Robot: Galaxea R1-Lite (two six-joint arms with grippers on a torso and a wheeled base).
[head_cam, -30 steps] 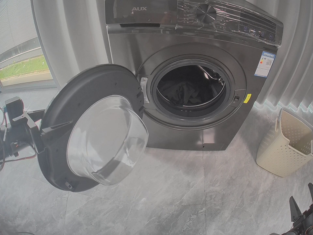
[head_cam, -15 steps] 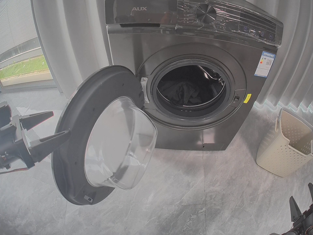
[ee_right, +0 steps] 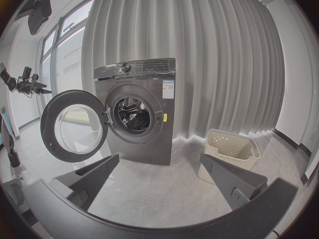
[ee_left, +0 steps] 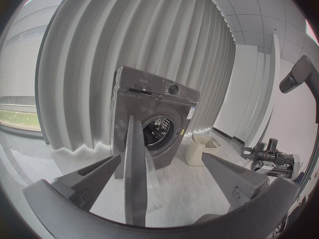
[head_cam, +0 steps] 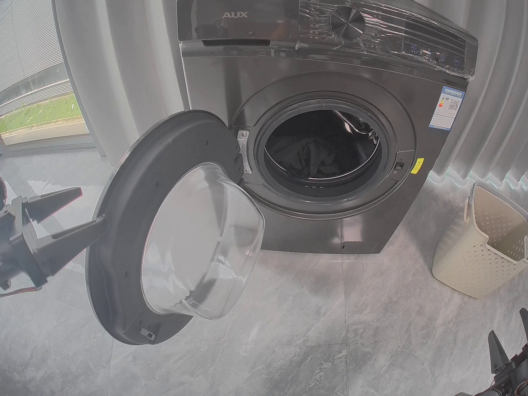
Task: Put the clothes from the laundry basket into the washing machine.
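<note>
Door (head_cam: pixel 176 226) inward, edge within left claw (head_cam: pixel 92 206)

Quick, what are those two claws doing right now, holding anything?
Left claw: open, empty, at the washer door edge.
Right claw: open, empty.

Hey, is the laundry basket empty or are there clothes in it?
Empty: the laundry basket has nothing inside but its bare perforated walls and floor, while dark clothes lie in the washing machine drum.

The grey tiled floor (head_cam: pixel 330 331) carries the washing machine (head_cam: pixel 352 232), which stands ahead and to the right of the left gripper (head_cam: pixel 92 205). The laundry basket (head_cam: pixel 484 243) stands on the floor ahead of the right gripper (head_cam: pixel 509 325).
</note>
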